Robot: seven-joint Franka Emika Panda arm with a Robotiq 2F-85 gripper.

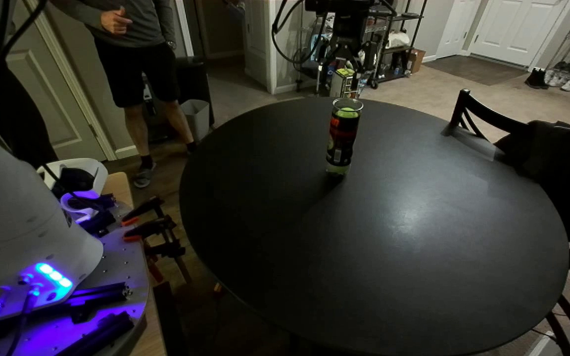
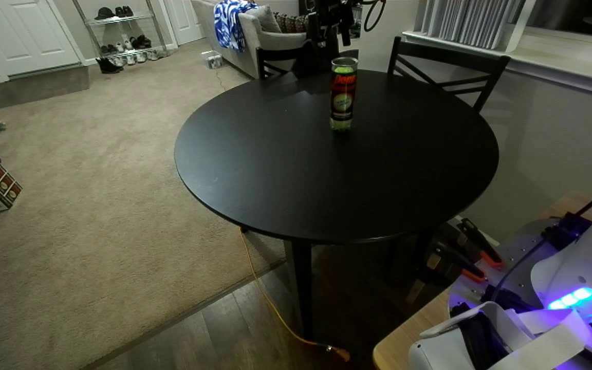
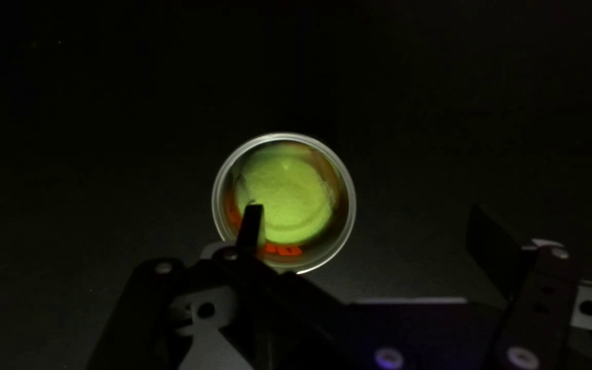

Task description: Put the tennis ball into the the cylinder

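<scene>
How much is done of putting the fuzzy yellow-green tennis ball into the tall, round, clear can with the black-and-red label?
Done: the fuzzy yellow-green tennis ball sits inside the tall clear can, below its rim. Under way: the black two-fingered hand hangs open over the can, holding nothing. Left: probably just backing the hand away, since one finger overlaps the rim in the wrist view.
</scene>
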